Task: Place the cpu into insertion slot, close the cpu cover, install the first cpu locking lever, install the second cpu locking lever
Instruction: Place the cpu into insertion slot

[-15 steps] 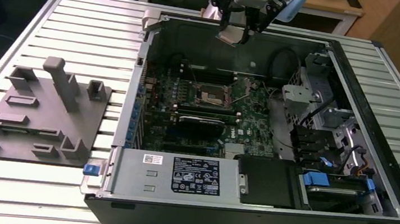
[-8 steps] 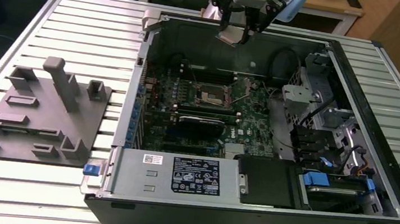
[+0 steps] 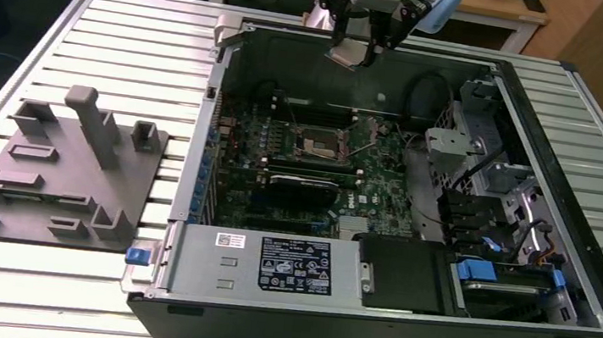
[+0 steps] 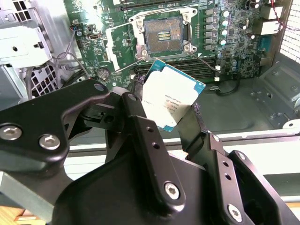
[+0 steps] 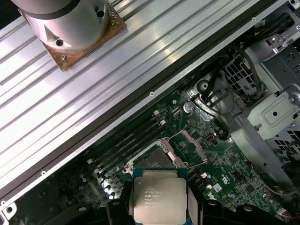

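Gripper (image 4: 165, 117), black and two-fingered, as I read it from my remote station: its fingers are drawn in against two opposite edges of the cpu (image 4: 171, 96), a small flat square chip with a dull silver-grey metal top and a green border, and I see the chip held clear of every surface. In the second wrist view the chip sits tilted between the fingers. In the exterior view I find the gripper (image 3: 351, 51) with the cpu (image 3: 348, 55) above the far wall of the open black computer case (image 3: 573, 183), which lies on a ribbed aluminium table (image 3: 124, 29). The insertion slot (image 4: 164, 35), a small square socket with a dark centre and silvery rim on the green circuit board (image 4: 234, 42), lies bare and well apart from the chip. The cpu cover (image 4: 115, 44), a thin silvery windowed frame, stands swung open beside the slot. A grey moulded fixture tray (image 3: 63, 167) rests at the exterior view's left
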Robot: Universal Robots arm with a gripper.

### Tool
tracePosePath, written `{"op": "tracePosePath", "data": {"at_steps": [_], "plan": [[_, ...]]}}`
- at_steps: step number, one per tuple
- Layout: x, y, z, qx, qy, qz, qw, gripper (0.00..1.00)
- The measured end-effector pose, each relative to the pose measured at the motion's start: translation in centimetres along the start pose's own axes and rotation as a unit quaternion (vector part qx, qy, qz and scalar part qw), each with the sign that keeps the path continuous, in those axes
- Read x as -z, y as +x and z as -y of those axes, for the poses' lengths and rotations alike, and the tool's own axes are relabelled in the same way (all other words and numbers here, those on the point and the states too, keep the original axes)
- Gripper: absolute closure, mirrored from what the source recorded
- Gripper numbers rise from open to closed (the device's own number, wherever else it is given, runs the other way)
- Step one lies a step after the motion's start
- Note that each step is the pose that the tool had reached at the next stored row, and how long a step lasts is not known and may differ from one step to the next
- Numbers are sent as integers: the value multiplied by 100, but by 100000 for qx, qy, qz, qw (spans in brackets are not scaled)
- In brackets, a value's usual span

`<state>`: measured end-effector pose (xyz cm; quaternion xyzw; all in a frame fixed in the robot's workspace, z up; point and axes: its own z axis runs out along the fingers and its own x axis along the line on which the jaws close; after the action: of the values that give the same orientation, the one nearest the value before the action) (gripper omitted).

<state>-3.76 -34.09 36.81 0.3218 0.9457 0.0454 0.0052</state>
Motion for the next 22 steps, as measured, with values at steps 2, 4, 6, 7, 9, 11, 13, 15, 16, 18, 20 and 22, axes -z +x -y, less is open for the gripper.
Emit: {"op": "tracePosePath", "data": {"at_steps": [2,4,6,7,9,11,13,15,16,18,20,22], "plan": [[0,0,0,-33,-3,2,100000,46],[0,0,0,-90,-1,8,100000,46],[0,0,0,-142,-4,12,100000,46],[0,0,0,-166,-5,14,100000,46],[0,0,0,-217,-7,18,100000,46],[0,0,0,-269,-6,24,100000,46],[0,0,0,-585,-12,52,99998,46],[0,0,0,-631,-12,57,99998,46],[0,0,0,-657,-13,59,99998,46],[0,0,0,-705,-16,62,99997,46],[0,0,0,-1106,-22,100,99994,46],[0,0,0,-1614,-32,144,99987,46]]}}
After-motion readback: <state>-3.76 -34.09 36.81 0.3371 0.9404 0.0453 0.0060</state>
